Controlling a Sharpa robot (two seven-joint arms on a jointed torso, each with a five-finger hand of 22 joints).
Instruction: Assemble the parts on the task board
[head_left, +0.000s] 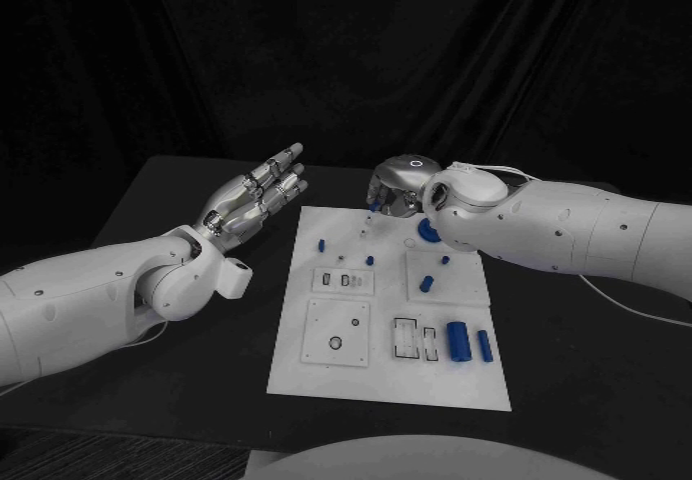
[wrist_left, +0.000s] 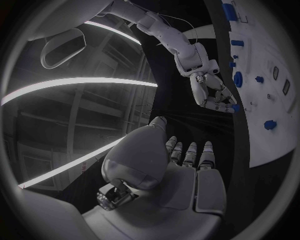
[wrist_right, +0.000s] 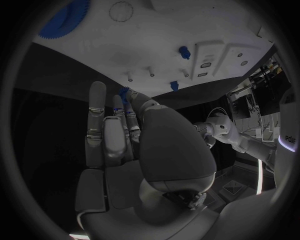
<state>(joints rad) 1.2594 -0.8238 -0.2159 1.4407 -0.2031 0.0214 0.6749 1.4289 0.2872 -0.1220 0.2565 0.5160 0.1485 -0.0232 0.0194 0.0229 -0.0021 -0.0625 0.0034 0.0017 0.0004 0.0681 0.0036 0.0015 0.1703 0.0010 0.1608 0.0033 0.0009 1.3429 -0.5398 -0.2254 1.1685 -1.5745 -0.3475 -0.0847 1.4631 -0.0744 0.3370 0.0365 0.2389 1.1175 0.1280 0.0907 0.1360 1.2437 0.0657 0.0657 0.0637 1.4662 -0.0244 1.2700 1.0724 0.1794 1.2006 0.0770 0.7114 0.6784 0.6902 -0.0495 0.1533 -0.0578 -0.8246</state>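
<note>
The white task board (head_left: 389, 375) lies in the middle of the black table. My right hand (head_left: 401, 185) hovers over the board's far edge and pinches a small blue part (wrist_right: 124, 92) between thumb and fingertips; the left wrist view shows the same blue part (wrist_left: 233, 107) at that right hand (wrist_left: 211, 92). Just below the fingers on the board are thin upright pins (wrist_right: 151, 72) and a blue gear (head_left: 428, 230). My left hand (head_left: 257, 200) is held flat with its fingers apart and empty, beyond the board's far left corner.
Small blue pegs (head_left: 369, 260) stand near the board's middle, another blue piece (head_left: 428, 284) lies right of them, and two blue cylinders (head_left: 457, 342) lie near the right front. Bare black table (head_left: 173, 400) surrounds the board.
</note>
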